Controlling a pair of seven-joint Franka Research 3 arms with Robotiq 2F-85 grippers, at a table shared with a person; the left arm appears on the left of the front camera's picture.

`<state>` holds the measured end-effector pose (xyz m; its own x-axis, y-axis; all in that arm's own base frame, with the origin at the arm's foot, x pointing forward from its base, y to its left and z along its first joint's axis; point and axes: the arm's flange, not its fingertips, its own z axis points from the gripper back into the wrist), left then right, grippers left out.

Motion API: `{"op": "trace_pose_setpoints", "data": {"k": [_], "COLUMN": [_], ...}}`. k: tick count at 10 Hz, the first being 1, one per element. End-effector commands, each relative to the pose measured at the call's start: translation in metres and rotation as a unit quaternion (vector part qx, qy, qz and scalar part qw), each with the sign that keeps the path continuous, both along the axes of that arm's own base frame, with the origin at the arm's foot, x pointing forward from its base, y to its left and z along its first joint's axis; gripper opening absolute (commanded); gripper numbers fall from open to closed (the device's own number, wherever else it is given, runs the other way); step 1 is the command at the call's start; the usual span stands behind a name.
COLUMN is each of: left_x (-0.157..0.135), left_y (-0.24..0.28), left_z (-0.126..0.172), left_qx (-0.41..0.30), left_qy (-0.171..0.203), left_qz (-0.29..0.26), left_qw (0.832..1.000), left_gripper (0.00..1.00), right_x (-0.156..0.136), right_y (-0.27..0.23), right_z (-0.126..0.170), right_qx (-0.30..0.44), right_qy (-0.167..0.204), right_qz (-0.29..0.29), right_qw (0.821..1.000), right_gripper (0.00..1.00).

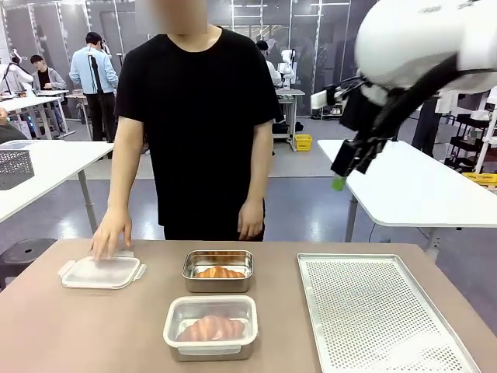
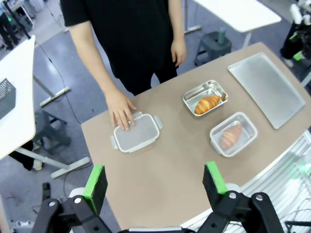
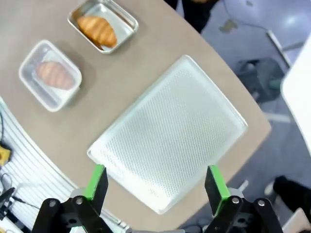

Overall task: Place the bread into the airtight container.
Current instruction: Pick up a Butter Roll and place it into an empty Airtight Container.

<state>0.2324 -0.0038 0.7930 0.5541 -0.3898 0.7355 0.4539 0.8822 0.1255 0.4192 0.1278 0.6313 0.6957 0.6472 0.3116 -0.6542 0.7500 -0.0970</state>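
Bread [image 1: 220, 272]: croissant in steel tray [image 1: 192, 264], behind airtight container [image 1: 250, 311] already holding another. Light, soft, flaky; best pinched gently across middle. Left gripper [image 2: 154, 183] and right gripper [image 3: 156, 183] agape, empty, high above table [image 1: 46, 326].

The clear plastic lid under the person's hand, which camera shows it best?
The left wrist view: the clear plastic lid lies whole, the hand on its edge. The front view sees it low and flat.
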Motion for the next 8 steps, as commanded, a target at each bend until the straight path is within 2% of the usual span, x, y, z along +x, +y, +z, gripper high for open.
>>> {"op": "trace_pose_setpoints", "data": {"k": [1,4,5,6,8], "left_x": [0.0,0.0,0.0,0.0,0.0], "left_y": [-0.001,-0.001,-0.001,-0.001,-0.001], "left_z": [0.002,0.002,0.002,0.002,0.002], "left_qx": [0.002,0.002,0.002,0.002,0.002], "left_qy": [-0.001,-0.001,-0.001,-0.001,-0.001], "left_qz": [0.0,0.0,0.0,0.0,0.0], "left_qw": [1.0,1.0,1.0,1.0,1.0], "left_gripper": [1.0,1.0,1.0,1.0,1.0], "right_x": [-0.034,-0.09,-0.111,-0.129,-0.144], "right_y": [-0.028,-0.069,-0.078,-0.085,-0.093], "right_z": [0.035,0.096,0.113,0.127,0.141], "right_qx": [-0.024,0.006,0.027,0.039,0.067], "right_qy": [-0.003,-0.027,-0.05,-0.06,-0.066], "right_qz": [-0.05,-0.107,-0.108,-0.105,-0.119], "right_qw": [0.998,0.994,0.993,0.992,0.988], "right_gripper": [1.0,1.0,1.0,1.0,1.0]}}
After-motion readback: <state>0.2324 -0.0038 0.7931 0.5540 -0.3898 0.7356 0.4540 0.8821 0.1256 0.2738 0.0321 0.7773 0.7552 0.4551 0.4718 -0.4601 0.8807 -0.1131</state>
